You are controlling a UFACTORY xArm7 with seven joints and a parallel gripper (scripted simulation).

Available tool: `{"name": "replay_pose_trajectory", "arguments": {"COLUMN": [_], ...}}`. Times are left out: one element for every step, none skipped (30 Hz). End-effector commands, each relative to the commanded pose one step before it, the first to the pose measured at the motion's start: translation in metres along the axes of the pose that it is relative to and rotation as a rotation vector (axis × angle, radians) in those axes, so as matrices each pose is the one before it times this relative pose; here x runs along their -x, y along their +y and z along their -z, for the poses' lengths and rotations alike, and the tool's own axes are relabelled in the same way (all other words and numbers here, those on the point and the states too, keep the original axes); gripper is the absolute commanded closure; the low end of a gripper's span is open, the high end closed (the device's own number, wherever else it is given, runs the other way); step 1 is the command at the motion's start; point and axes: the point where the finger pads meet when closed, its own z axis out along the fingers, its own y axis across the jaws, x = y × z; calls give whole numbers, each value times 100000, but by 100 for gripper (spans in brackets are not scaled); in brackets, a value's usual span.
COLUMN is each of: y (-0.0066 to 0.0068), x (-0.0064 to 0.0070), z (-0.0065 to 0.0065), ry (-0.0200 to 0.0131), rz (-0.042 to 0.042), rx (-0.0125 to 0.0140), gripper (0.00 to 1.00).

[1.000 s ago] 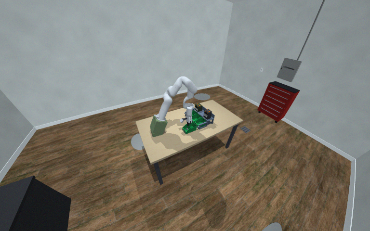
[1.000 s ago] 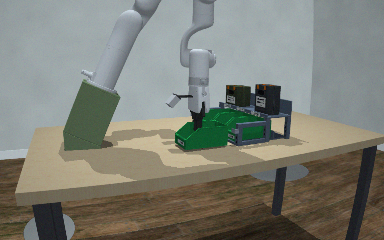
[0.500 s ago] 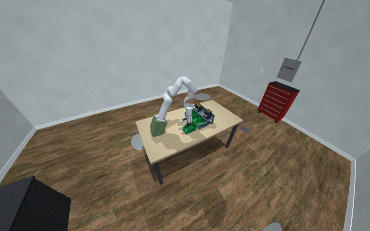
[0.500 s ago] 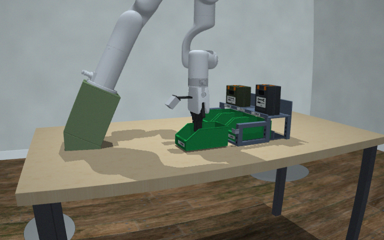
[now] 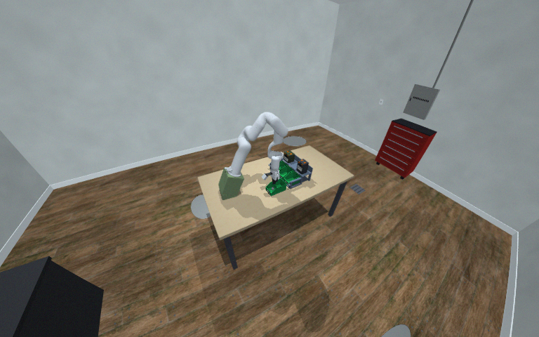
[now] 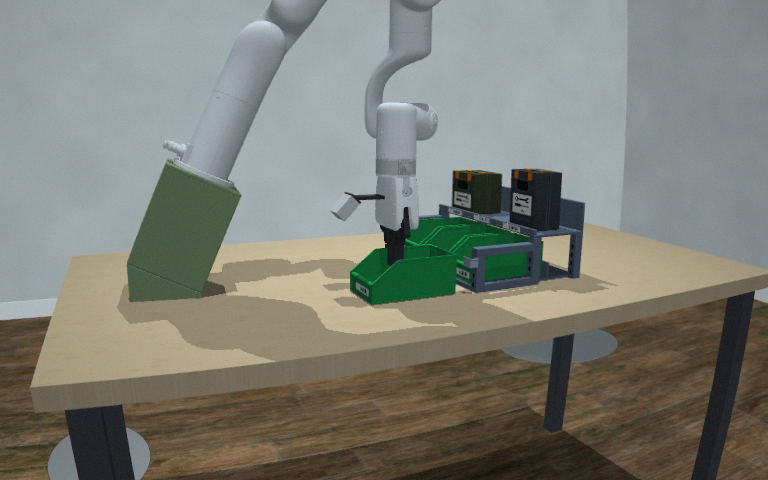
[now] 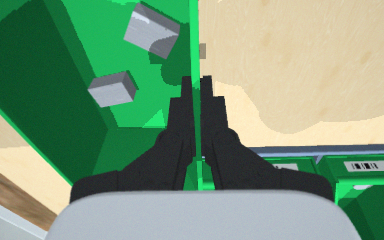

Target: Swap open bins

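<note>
The green bin stands below the gripper, its side wall pinched between nearly closed fingers; grey blocks lie inside

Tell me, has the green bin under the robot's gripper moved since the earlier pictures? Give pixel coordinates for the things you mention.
Yes. The green bin (image 5: 276, 188) (image 6: 416, 277) (image 7: 80, 30) has moved down slightly beside the shelf (image 5: 295, 182) (image 6: 505, 248).
</note>
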Motion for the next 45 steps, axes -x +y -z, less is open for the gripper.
{"name": "replay_pose_trajectory", "arguments": {"y": [-45, 0, 0, 0, 0, 0, 0, 0, 0, 0, 0, 0, 0, 0, 0, 0, 0, 0, 0, 0, 0, 0, 0, 0, 0, 0, 0, 0, 0, 0, 0, 0, 0, 0, 0, 0, 0, 0, 0, 0, 0, 0, 0, 0, 0], "x": [75, 0, 0, 0, 0, 0, 0, 0, 0, 0, 0, 0, 0, 0, 0, 0, 0, 0, 0, 0, 0, 0, 0, 0, 0, 0, 0, 0, 0, 0, 0, 0, 0, 0, 0, 0, 0, 0, 0, 0, 0, 0, 0, 0, 0], "z": [45, 0, 0, 0, 0, 0, 0, 0, 0, 0, 0, 0, 0, 0, 0, 0, 0, 0, 0, 0, 0, 0, 0, 0, 0, 0, 0, 0, 0, 0, 0, 0, 0, 0, 0, 1, 4, 7, 12, 17, 24, 0, 0, 31, 39], "ry": [-165, 0, 0, 0, 0, 0, 0, 0, 0, 0, 0, 0, 0, 0, 0, 0, 0, 0, 0, 0, 0, 0, 0, 0, 0, 0, 0, 0, 0, 0, 0, 0, 0, 0, 0, 0, 0, 0, 1, 1, 1, 0, 0, 1, 1], "rz": [-25, 0, 0, 0, 0, 0, 0, 0, 0, 0, 0, 0, 0, 0, 0, 0, 0, 0, 0, 0, 0, 0, 0, 0, 0, 0, 0, 0, 0, 0, 0, 0, 0, 0, 0, 0, 0, 0, 0, -1, -1, 0, 0, -1, -1], "rx": [-116, 0, 0, 0, 0, 0, 0, 0, 0, 0, 0, 0, 0, 0, 0, 0, 0, 0, 0, 0, 0, 0, 0, 0, 0, 0, 0, 0, 0, 0, 0, 0, 0, 0, 0, 0, 0, 1, 1, 1, 2, 0, 0, 2, 2], "gripper": [100, 100, 100, 74, 74, 74, 74, 74, 74, 74, 74, 74, 74, 74, 74, 74, 74, 74, 74, 74, 74, 74, 74, 74, 74, 74, 74, 74, 74, 74, 74, 74, 74, 74, 74, 74, 74, 74, 74, 74, 74, 74, 74, 74, 74]}}
